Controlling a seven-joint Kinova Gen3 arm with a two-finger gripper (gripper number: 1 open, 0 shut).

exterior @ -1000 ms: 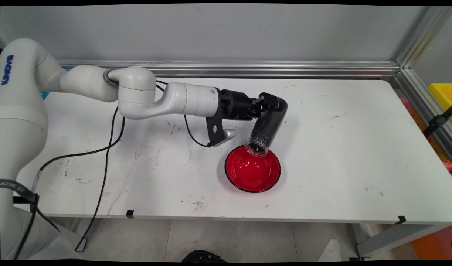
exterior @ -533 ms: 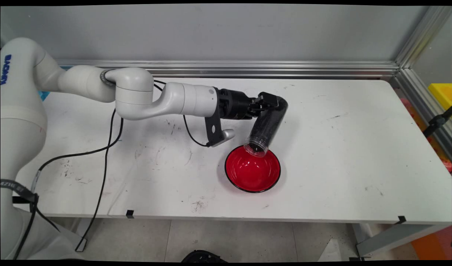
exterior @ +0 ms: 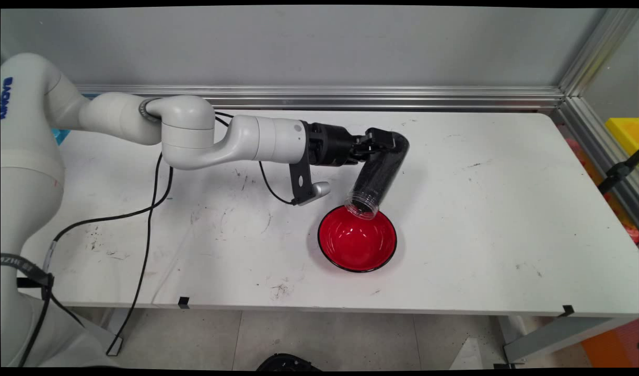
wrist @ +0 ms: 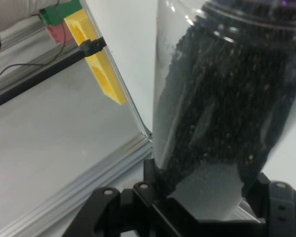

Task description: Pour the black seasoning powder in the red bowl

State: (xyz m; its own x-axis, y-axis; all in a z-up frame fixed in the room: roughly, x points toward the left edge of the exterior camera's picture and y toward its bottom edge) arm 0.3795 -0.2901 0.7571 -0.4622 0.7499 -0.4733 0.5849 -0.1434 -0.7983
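My gripper (exterior: 384, 142) is shut on the upper end of a clear jar (exterior: 378, 175) filled with small black grains. The jar is tilted, its open mouth pointing down over the far rim of a red bowl (exterior: 357, 243) with a black edge that stands on the white table (exterior: 481, 219). No grains show in the bowl. In the hand view the jar (wrist: 222, 98) fills the right half, its black grains reaching close to the gripper (wrist: 207, 197), whose fingers clasp it on both sides.
Black cables (exterior: 152, 203) hang from the arm over the table's left part. An aluminium rail (exterior: 350, 96) runs along the back edge and down the right side. A yellow box (exterior: 625, 130) sits beyond the right rail.
The gripper with the jar has risen slightly and the jar's mouth has lifted a little above the bowl's far rim.
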